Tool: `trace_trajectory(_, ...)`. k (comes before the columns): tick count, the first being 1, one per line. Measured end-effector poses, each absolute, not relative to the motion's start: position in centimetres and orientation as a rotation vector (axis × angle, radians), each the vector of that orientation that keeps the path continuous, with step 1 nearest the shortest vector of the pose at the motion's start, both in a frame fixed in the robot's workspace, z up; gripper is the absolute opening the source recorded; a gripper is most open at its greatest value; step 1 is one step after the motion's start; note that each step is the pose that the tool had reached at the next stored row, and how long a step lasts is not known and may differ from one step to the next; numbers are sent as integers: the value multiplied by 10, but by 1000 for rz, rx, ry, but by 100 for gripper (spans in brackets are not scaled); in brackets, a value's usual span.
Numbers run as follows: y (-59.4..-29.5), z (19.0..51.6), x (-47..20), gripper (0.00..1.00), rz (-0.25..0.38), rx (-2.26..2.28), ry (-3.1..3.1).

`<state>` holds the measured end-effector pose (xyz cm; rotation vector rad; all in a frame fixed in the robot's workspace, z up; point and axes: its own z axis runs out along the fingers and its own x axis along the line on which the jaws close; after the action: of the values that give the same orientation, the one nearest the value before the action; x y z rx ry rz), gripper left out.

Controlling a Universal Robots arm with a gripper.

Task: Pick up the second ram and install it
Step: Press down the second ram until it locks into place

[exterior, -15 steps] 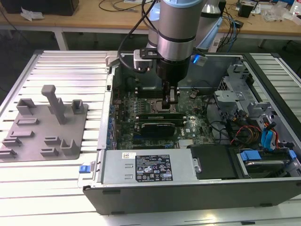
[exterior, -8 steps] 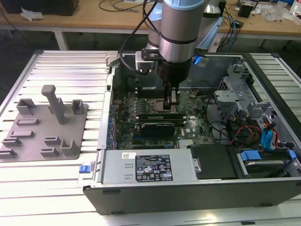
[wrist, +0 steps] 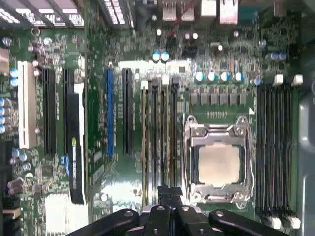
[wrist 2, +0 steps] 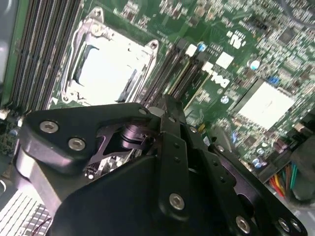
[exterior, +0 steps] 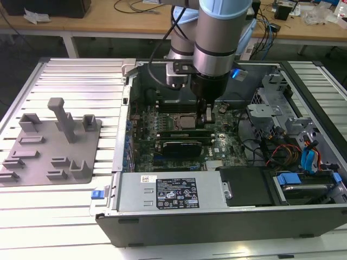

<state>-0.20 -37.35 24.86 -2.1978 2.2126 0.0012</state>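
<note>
Arm (exterior: 217, 32): held upright over the open computer case (exterior: 217, 225), wrist pointing straight down into the case.

Gripper (exterior: 207, 116): lowered to the motherboard (exterior: 227, 135), just to the exterior view's right of the CPU socket (exterior: 181, 122). Fingers are drawn together in both wrist views (wrist: 170, 194) (wrist 2: 167, 105).

Second ram (wrist 2: 199, 93): a thin green stick, seen in the second wrist view standing in a slot beside the CPU socket (wrist 2: 106, 69), one end running under the fingertips. Whether the fingers clamp it or merely rest on it cannot be told.

First wrist view: the board is shown from above, with the CPU socket (wrist: 219, 164) between two banks of long black slots (wrist: 275, 147); the gripper sits over the bank nearer the blue slot (wrist: 109, 113).

Exterior view: a black expansion card (exterior: 187, 145) is recorded nearer than the socket. A grey fixture tray (exterior: 54, 141) lies on the ribbed counter (exterior: 70, 76) to the exterior view's left, well apart from the case.
</note>
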Motion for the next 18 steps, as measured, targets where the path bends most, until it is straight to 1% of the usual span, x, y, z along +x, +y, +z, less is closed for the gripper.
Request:
trace_trajectory(7,-373,244,15,8,1,-2198,2212)
trace_trajectory(18,-371,229,19,8,0,-2199,2213)
